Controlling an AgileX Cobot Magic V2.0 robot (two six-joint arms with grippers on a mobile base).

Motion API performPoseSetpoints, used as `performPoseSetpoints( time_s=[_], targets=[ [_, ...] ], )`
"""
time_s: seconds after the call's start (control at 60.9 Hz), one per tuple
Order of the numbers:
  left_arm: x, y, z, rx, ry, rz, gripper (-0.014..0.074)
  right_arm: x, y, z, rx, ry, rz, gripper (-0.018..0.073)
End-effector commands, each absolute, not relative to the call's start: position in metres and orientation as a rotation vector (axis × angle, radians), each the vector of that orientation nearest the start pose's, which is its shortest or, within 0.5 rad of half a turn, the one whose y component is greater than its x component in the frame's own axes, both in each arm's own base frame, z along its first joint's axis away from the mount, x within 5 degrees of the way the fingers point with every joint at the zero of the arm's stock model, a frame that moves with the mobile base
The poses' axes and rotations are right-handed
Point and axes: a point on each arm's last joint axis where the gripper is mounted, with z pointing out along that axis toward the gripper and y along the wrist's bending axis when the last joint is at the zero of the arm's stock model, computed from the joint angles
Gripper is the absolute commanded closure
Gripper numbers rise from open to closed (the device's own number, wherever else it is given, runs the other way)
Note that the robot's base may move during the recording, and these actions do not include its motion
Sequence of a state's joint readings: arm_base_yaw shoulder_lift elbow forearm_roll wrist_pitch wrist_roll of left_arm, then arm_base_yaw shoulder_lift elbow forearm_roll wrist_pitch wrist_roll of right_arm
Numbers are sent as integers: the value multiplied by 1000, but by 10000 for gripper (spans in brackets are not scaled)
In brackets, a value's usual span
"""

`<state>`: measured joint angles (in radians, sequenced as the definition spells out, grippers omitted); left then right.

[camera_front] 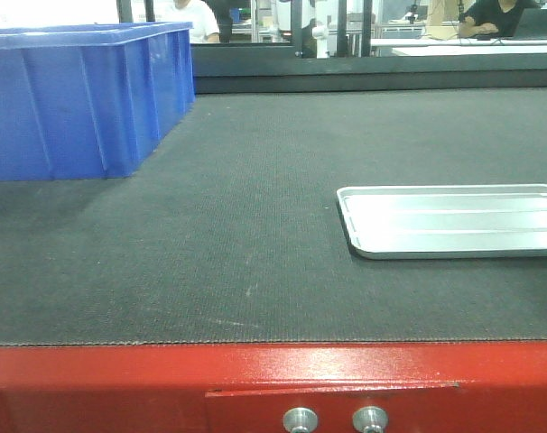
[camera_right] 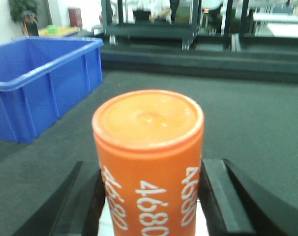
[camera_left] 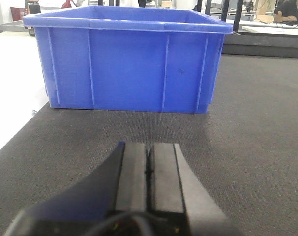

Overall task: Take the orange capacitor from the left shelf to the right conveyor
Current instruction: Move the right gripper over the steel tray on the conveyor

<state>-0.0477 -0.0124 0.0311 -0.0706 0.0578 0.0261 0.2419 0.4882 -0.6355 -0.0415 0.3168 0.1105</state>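
Orange capacitor point(camera_right: 148, 162): upright, clamped between the two dark fingers point(camera_right: 215, 196) of the right gripper point(camera_right: 151, 172), one finger pressed to each side. Smooth cylinder, flat top with a shallow raised rim, white "4680" running down its side. It is held short of the right conveyor point(camera_right: 247, 123).

Right gripper points level across the belt towards the far side.

Left gripper point(camera_left: 149, 147): low over the belt, level, aimed at the blue bin point(camera_left: 129, 64). Its flat black pads are pressed together with nothing between them.

Belt: dark grey, fine woven texture, matt. Front edge point(camera_front: 120, 379) is glossy red metal with two silver bolts point(camera_front: 301, 419).

Blue bin: moulded plastic, ribbed walls, rolled rim, standing on the belt's left part.

Silver tray point(camera_front: 454, 225): shallow, shiny metal, rounded corners, lying flat on the belt at right, well apart from the bin.
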Motion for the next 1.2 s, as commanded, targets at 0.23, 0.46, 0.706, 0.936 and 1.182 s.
performPoseSetpoints(
  time_s=[0.23,0.46,0.706,0.936,1.182],
  targets=[
    [55,-2,208,-4,1454,-77,723,204,50,359,-150,1573,232,512],
    [55,-2,208,-4,1454,-77,723,240,60,310,-156,1546,250,512],
    [55,-2,208,-4,1454,-77,723,251,60,250,-154,1531,257,512],
    [55,-2,208,-4,1454,-77,723,270,52,214,-239,1473,248,512],
    [55,-2,208,-4,1454,-77,723,276,50,188,-284,1510,268,512]
  ],
)
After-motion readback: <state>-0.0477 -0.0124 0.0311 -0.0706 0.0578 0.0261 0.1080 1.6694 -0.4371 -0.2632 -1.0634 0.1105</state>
